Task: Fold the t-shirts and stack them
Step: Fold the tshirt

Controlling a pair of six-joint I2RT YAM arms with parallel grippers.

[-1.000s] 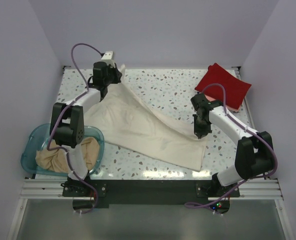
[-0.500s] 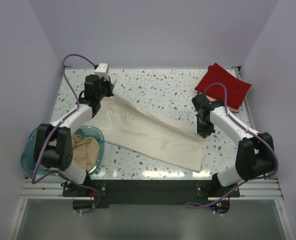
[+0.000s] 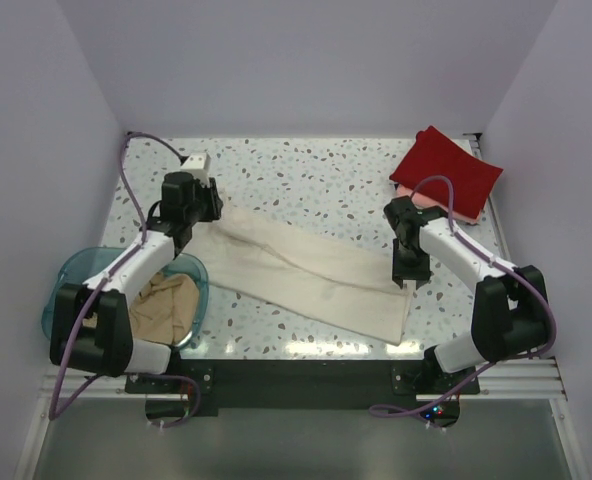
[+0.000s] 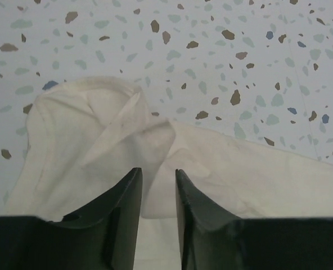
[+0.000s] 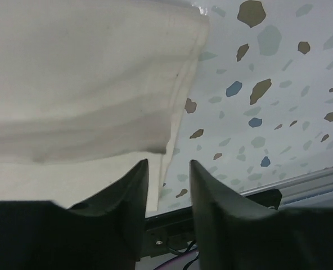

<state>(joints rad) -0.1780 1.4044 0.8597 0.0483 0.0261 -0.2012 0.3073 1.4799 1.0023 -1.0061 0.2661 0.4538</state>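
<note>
The cream-white t-shirt (image 3: 296,265) lies flat on the table as a long folded band running from far left to near right. My left gripper (image 3: 198,205) is raised over its far-left end, jaws slightly apart, with the cloth (image 4: 99,129) lying under and between the fingers (image 4: 156,171). My right gripper (image 3: 408,275) is over the near-right end, jaws apart and empty (image 5: 168,162), with the shirt's layered edge (image 5: 88,73) showing between them. The red t-shirt (image 3: 448,168) lies folded at the back right on the salmon pink one (image 3: 404,189). The tan-beige t-shirt (image 3: 166,305) is bunched in the tub.
The translucent blue tub (image 3: 71,270) stands at the near left, beside my left arm. The table's metal front rail (image 5: 301,185) runs just beyond the right gripper. Grey walls close in the table on three sides.
My left gripper has swung from the far edge toward the near left, laying the shirt's far part over itself into a narrower band. My right gripper has moved slightly nearer and lower.
</note>
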